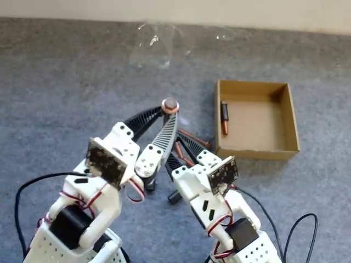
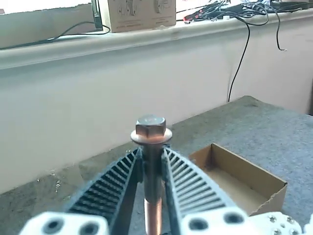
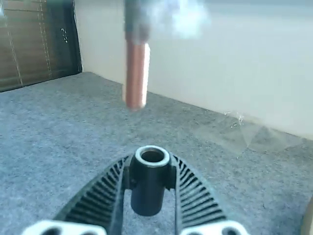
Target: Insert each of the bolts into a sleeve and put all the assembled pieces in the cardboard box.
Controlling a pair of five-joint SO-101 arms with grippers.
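Grey carpet-like cloth (image 1: 66,82) lies under both arms, and to the left of the open brown cardboard box (image 1: 253,154) the left gripper (image 2: 151,155) is clamped on the shank of an upright copper-coloured hex-head bolt (image 2: 152,129). Nearer the box, the right gripper (image 3: 149,164) grips a black cylindrical sleeve (image 3: 148,191), open end up, with the bolt's tip hanging above it, not touching. Loose copper bolts (image 1: 193,137) lie just beside the box's left wall, and one assembled bolt-and-sleeve piece (image 1: 224,118) lies inside along that wall.
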